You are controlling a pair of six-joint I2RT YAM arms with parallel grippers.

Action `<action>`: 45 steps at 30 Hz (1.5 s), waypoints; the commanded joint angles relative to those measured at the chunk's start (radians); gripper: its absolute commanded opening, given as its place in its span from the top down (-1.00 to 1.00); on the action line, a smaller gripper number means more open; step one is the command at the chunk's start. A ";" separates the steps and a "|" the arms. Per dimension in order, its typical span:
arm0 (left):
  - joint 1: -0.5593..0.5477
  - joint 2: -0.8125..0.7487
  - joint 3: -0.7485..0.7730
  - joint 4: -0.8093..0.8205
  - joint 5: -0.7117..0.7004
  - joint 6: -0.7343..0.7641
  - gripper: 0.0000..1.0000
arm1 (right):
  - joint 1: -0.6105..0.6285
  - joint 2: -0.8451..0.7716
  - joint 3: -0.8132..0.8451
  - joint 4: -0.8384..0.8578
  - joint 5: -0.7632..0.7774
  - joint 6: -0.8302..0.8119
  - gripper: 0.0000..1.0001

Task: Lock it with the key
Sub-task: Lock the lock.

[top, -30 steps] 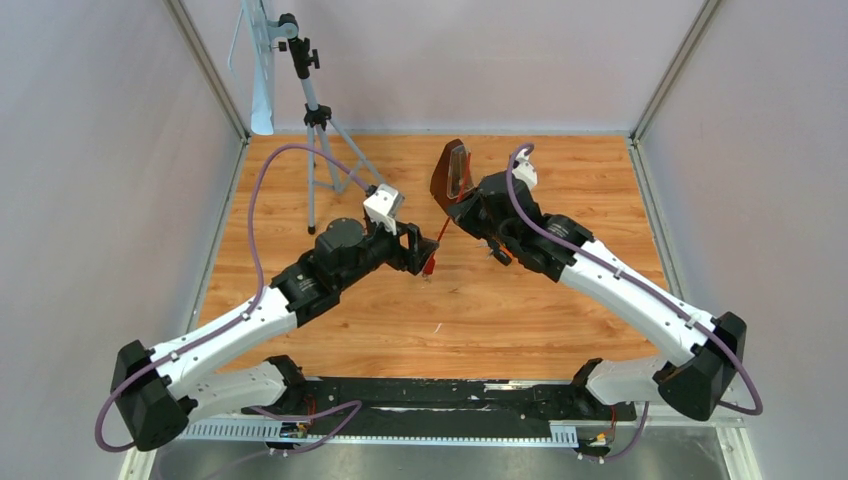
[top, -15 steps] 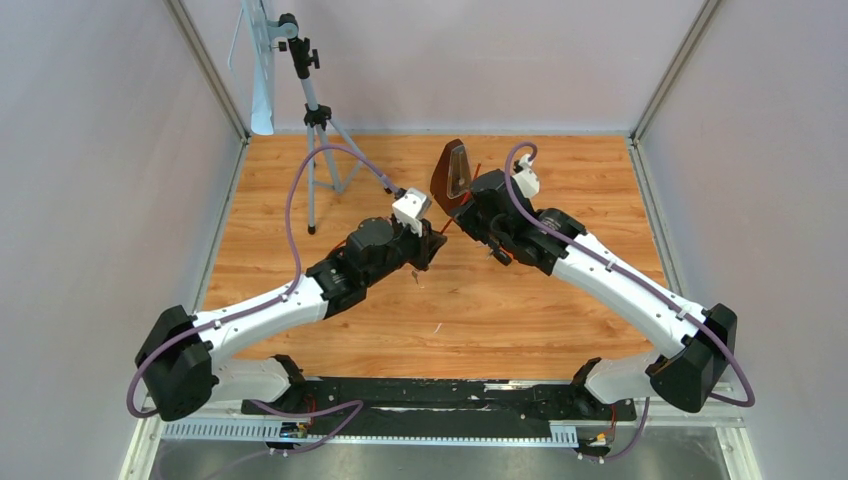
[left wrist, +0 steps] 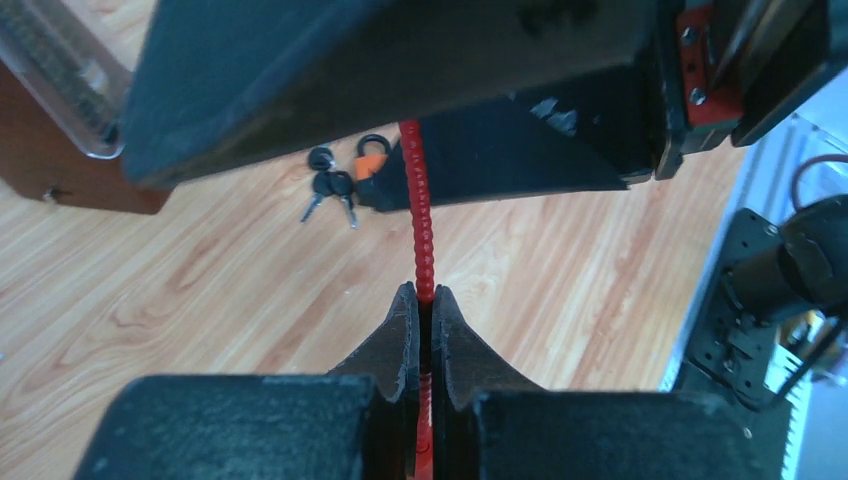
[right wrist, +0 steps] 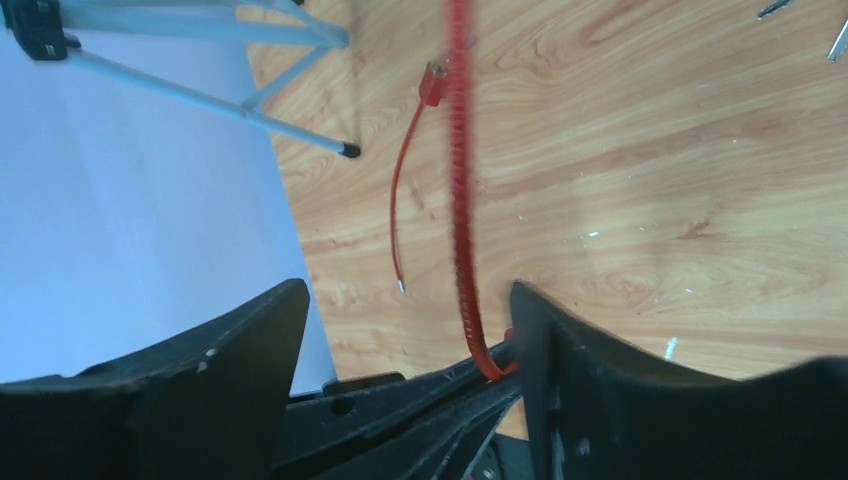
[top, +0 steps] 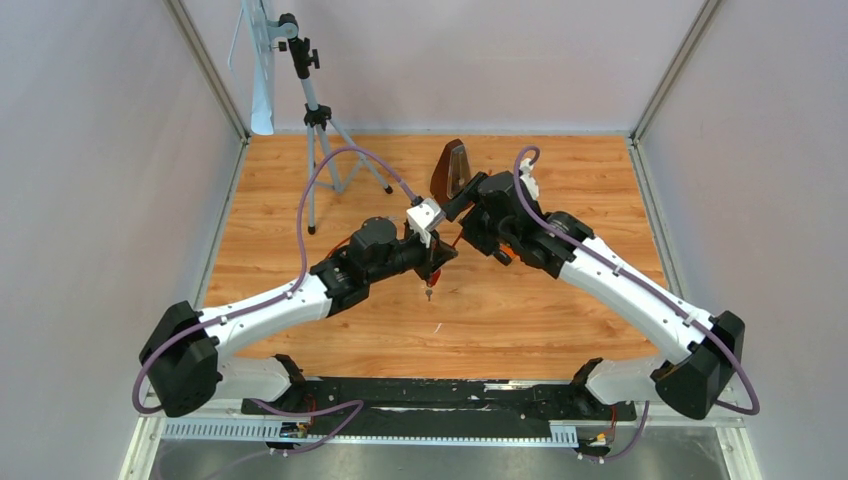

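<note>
Left gripper clamps the red cable, its axis running straight to the right gripper, fingers spread apart. Keys and orange padlock lie on the table beyond, right arm likely nearer.

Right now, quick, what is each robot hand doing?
Left gripper: closed on the red cord.
Right gripper: open; the cord passes through the gap without being pinched.
</note>
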 commanded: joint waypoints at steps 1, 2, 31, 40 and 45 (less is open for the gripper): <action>-0.005 -0.051 0.059 0.033 0.115 0.004 1.00 | -0.029 -0.102 -0.097 0.138 -0.125 -0.054 -0.57; -0.004 -0.064 0.067 0.019 0.128 -0.002 1.00 | -0.042 -0.125 -0.136 0.181 -0.154 -0.074 -0.61; -0.002 -0.231 0.206 -0.104 0.382 -0.206 0.40 | -0.067 -0.462 -0.307 0.703 -0.516 -0.500 0.99; -0.002 -0.251 0.239 -0.355 0.079 -0.029 -0.78 | -0.066 -0.338 -0.162 0.519 -0.303 -0.407 1.00; -0.003 -0.242 0.171 -0.320 0.017 0.028 -0.79 | -0.066 -0.297 -0.149 0.497 -0.259 -0.329 1.00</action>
